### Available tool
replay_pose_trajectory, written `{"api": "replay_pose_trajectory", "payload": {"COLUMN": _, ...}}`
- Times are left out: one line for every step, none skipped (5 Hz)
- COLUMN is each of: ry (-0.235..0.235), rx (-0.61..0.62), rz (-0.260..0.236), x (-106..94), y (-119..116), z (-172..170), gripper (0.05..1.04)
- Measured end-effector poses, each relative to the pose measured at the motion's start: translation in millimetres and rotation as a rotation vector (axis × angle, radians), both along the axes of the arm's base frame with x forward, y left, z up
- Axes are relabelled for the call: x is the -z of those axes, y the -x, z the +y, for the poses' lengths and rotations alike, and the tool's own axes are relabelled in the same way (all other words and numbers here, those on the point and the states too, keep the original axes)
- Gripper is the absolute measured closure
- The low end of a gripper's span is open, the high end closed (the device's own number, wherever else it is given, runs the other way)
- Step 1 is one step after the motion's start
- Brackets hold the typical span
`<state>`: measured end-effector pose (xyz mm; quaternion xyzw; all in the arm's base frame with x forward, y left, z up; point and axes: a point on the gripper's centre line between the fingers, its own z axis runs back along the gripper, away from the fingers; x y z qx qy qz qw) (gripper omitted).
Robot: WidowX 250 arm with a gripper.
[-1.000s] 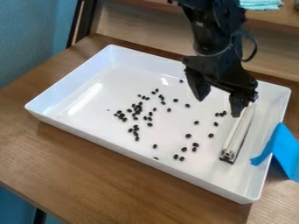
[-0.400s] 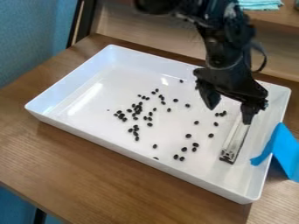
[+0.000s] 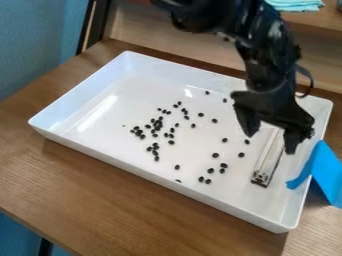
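Your gripper (image 3: 270,144) hangs over the tray (image 3: 157,182) near its right-hand wall in the view, fingers spread, with the upper part of the metal bar (image 3: 264,165) seen between them; you can't tell here whether they touch it. The bar lies lengthwise beside that wall, where blue tape (image 3: 326,172) crosses the rim; black beans (image 3: 157,126) scatter leftward, leaving you bare floor toward the far-left corner.

Single fixed camera view, set above the near side of the wooden surface (image 3: 100,195), looking down at a slant, close enough that the white rectangular tray (image 3: 160,182) spans most of the width
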<state>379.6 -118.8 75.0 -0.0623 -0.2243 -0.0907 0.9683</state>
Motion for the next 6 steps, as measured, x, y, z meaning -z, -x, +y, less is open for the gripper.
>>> {"api": "replay_pose_trajectory", "payload": {"ry": 0.005, "rx": 0.001, "rz": -0.005, "x": 0.4, "y": -3, "z": -3, "gripper": 0.084}}
{"api": "replay_pose_trajectory", "payload": {"ry": 0.012, "rx": -0.003, "rz": 0.004, "x": 4.7, "y": -2, "z": -5, "gripper": 0.083}}
{"api": "replay_pose_trajectory", "payload": {"ry": 0.015, "rx": 0.016, "rz": -0.006, "x": 6.6, "y": -3, "z": -12, "gripper": 0.083}}
{"api": "replay_pose_trajectory", "payload": {"ry": 0.01, "rx": 0.014, "rz": 0.016, "x": 16.4, "y": -1, "z": -15, "gripper": 0.133}}
{"api": "replay_pose_trajectory", "payload": {"ry": 0.008, "rx": 0.002, "rz": 0.017, "x": 16.0, "y": -1, "z": -14, "gripper": 0.392}}
{"api": "replay_pose_trajectory", "payload": {"ry": -0.016, "rx": 0.0, "rz": 0.027, "x": 17.5, "y": 1, "z": -12, "gripper": 0.71}}
